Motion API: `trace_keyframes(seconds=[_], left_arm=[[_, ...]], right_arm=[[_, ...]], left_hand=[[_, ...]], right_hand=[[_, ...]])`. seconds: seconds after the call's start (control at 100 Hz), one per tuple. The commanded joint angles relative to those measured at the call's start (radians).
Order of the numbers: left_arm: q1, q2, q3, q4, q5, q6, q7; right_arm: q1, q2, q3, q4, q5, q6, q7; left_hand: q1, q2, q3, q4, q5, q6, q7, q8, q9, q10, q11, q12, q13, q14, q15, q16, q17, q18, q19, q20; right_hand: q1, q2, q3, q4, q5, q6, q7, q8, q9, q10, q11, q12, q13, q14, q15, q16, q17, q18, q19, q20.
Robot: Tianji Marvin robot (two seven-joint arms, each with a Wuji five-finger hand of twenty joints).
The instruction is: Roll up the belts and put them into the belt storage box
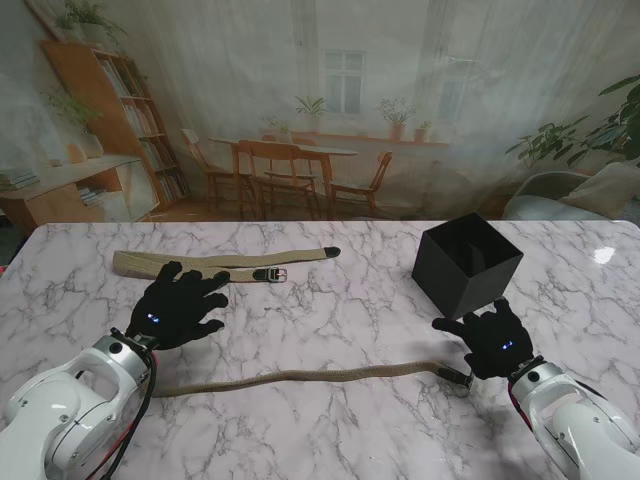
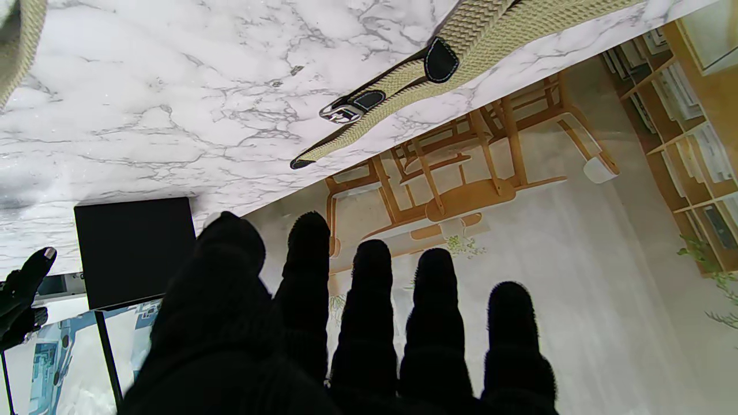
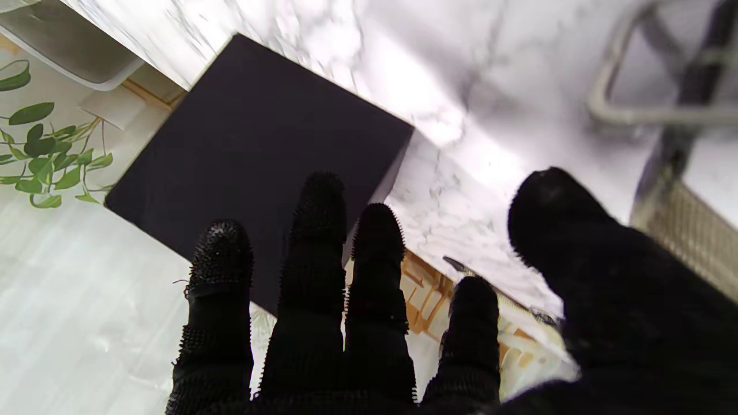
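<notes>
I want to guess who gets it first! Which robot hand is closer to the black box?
The right hand. It sits just nearer to me than the black box, fingers almost at its base. The left hand is far over on the left, beside the folded belt.

Marble table, wooden bookshelf, dining chairs, window

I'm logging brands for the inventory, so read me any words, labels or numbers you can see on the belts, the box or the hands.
None can be read.
Black storage box: plain sides, no label showing.
Both woven belts, far and near: no visible print; buckles too small to tell.
Left hand, right hand: no markings.
</notes>
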Motion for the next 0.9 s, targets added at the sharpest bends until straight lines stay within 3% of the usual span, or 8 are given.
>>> trace_keyframes(seconds=[0.0,0.18,0.38,0.47,0.59,0.75,0.89], left_arm=[[0.005,-0.006,0.009,0.005,-0.008,0.010,-0.003],[0.007,-0.007,0.016,0.009,-0.018,0.015,0.007],[0.006,-0.007,0.013,0.013,-0.020,0.001,0.012],[0.007,-0.007,0.012,0.013,-0.020,0.000,0.016],[0.005,-0.007,0.014,0.017,-0.021,-0.002,0.024],[0.001,-0.007,0.018,0.020,-0.022,-0.004,0.029],[-0.005,-0.006,0.023,0.024,-0.025,-0.008,0.028]], right_arm=[[0.003,0.014,0.002,0.026,-0.010,0.005,0.004],[0.007,0.022,0.005,0.057,-0.026,0.005,-0.013],[0.002,0.029,0.006,0.076,-0.010,-0.055,-0.073],[0.008,0.034,-0.001,0.094,-0.007,-0.075,-0.111],[0.026,0.041,-0.018,0.129,0.005,-0.100,-0.167],[0.033,0.041,-0.036,0.148,-0.004,-0.048,-0.190],[0.034,0.047,-0.026,0.159,-0.020,-0.046,-0.229]], left_hand=[[0.035,0.033,-0.020,-0.015,0.003,0.005,-0.010,0.008,0.015,0.023,-0.022,0.000,0.007,0.015,-0.013,-0.007,-0.003,0.038,0.002,0.005],[0.033,0.037,-0.022,-0.015,0.005,0.008,-0.010,0.009,0.017,0.025,-0.021,0.001,0.006,0.016,-0.013,-0.006,-0.002,0.039,0.001,0.007],[0.030,0.041,-0.023,-0.015,0.005,0.010,-0.011,0.010,0.018,0.024,-0.020,0.003,0.005,0.017,-0.012,-0.005,-0.004,0.041,-0.001,0.008],[0.031,0.041,-0.022,-0.015,0.004,0.010,-0.011,0.010,0.018,0.025,-0.020,0.004,0.005,0.018,-0.012,-0.005,-0.005,0.041,-0.002,0.009],[0.031,0.042,-0.022,-0.015,0.003,0.011,-0.012,0.010,0.019,0.025,-0.019,0.004,0.004,0.018,-0.012,-0.004,-0.005,0.042,-0.003,0.010],[0.033,0.043,-0.023,-0.015,0.002,0.012,-0.012,0.010,0.021,0.024,-0.017,0.006,0.005,0.017,-0.011,-0.004,-0.005,0.041,-0.004,0.011],[0.030,0.046,-0.024,-0.015,0.002,0.012,-0.012,0.010,0.021,0.024,-0.016,0.007,0.005,0.017,-0.011,-0.003,-0.005,0.042,-0.005,0.012]], right_hand=[[-0.042,-0.054,-0.054,0.003,-0.055,0.055,-0.043,-0.053,-0.068,0.027,0.042,-0.019,-0.042,0.002,-0.047,-0.021,-0.026,-0.008,-0.018,-0.010],[-0.071,-0.046,-0.126,0.003,-0.061,0.059,-0.111,-0.070,-0.131,0.040,0.068,-0.041,-0.078,0.005,-0.049,-0.037,-0.045,-0.005,-0.032,-0.014],[-0.083,-0.051,-0.143,0.002,-0.053,0.038,-0.113,-0.059,-0.119,0.029,0.079,-0.045,-0.075,-0.004,-0.043,-0.040,-0.036,-0.012,-0.030,-0.015],[-0.084,-0.078,-0.091,0.001,-0.052,0.020,-0.123,-0.050,-0.124,0.025,0.086,-0.050,-0.071,-0.010,-0.037,-0.047,-0.025,-0.020,-0.024,-0.017],[-0.035,-0.092,-0.018,0.008,-0.048,-0.024,-0.131,-0.046,-0.190,0.049,0.084,-0.051,-0.082,-0.015,-0.039,-0.054,-0.019,-0.031,-0.019,-0.019],[-0.020,0.007,0.122,0.025,-0.049,0.001,-0.114,-0.039,-0.214,0.068,0.096,-0.050,-0.080,-0.018,-0.028,-0.059,-0.012,-0.031,-0.008,-0.024],[-0.017,-0.039,0.108,0.015,-0.050,0.007,-0.168,-0.058,-0.240,0.068,0.105,-0.048,-0.092,-0.020,-0.025,-0.065,-0.010,-0.041,-0.001,-0.029]])
